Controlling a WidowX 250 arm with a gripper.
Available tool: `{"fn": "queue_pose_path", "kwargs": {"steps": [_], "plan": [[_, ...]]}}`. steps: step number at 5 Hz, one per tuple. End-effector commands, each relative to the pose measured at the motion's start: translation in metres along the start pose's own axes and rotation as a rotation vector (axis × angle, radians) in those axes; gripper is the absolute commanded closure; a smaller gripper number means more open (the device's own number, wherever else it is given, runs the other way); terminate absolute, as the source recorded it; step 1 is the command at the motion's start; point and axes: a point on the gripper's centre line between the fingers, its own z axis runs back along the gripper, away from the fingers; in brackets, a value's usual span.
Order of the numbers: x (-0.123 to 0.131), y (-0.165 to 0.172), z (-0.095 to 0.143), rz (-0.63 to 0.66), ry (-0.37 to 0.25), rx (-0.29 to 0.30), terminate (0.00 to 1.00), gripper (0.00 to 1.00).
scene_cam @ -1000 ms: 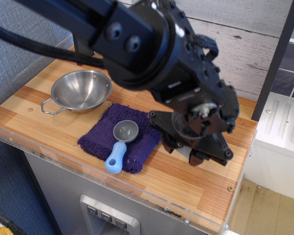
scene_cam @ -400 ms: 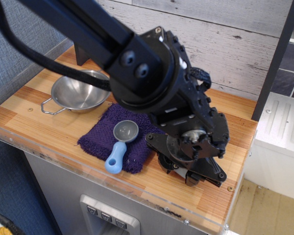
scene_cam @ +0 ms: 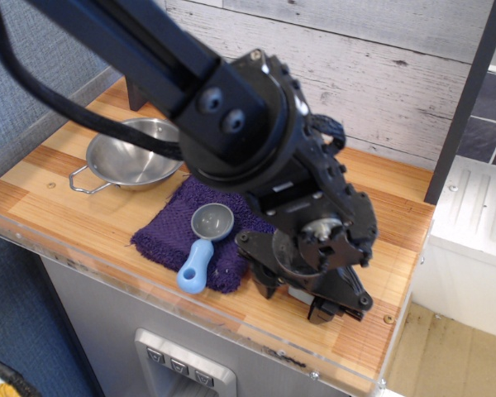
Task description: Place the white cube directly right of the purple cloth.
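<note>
The purple cloth (scene_cam: 167,233) lies on the wooden counter (scene_cam: 50,198), front of middle. My black gripper (scene_cam: 296,299) hangs low over the counter just right of the cloth, its fingers (scene_cam: 263,284) close to the wood. A small pale grey patch between the fingers is the white cube (scene_cam: 298,293); the wrist hides most of it. The jaws look closed around it. I cannot tell whether the cube touches the counter.
A grey scoop with a blue handle (scene_cam: 197,266) lies on the cloth. A steel bowl (scene_cam: 128,159) stands behind the cloth at the left. The counter's front edge with its clear lip (scene_cam: 256,343) is close below the gripper. A white cabinet (scene_cam: 471,223) stands to the right.
The gripper has moved toward the front and left and come lower, from behind the cloth's right corner to right beside the cloth near the front edge. The cloth, scoop and bowl have not moved.
</note>
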Motion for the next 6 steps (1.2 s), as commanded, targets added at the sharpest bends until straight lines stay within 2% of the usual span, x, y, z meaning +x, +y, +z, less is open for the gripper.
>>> {"fn": "queue_pose_path", "kwargs": {"steps": [1,2,4,6], "plan": [[0.016,0.005,0.016,0.005,-0.058,-0.017,0.0,0.0],[0.025,0.005,0.029,0.004,-0.099,-0.031,0.0,0.0],[0.039,-0.004,0.073,-0.018,-0.243,-0.04,0.0,0.0],[0.039,-0.004,0.073,-0.018,-0.243,-0.04,0.0,0.0]]}}
